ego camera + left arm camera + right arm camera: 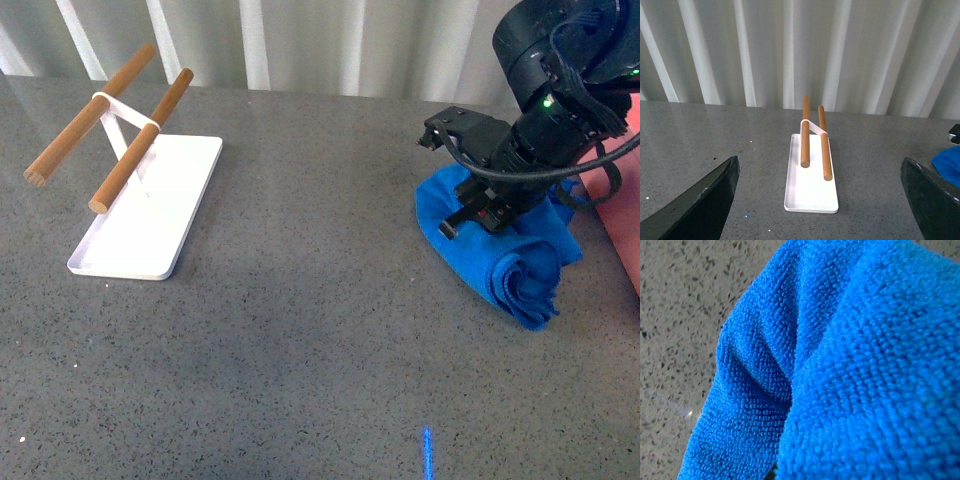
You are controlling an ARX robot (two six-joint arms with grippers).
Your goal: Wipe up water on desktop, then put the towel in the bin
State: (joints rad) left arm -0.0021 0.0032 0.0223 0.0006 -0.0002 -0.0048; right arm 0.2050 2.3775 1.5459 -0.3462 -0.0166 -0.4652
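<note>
The blue towel point(515, 268) lies bunched on the speckled grey desktop point(320, 330) at the right. My right gripper point(492, 212) is pressed down into it and shut on the towel; its fingers are hidden by the cloth. The towel fills the right wrist view point(850, 365), with desktop point(675, 315) beside it. A salmon-pink strip of the bin point(622, 205) shows at the right edge, just past the towel. My left gripper point(820, 200) is open and empty above the desktop, its dark fingers point(700, 205) wide apart. A towel corner point(947, 167) shows in the left wrist view.
A flat white tray point(150, 215) with two wooden bars point(140, 140) on a white stand sits at the back left; it also shows in the left wrist view point(810, 190). A pale curtain point(300, 40) hangs behind the desktop.
</note>
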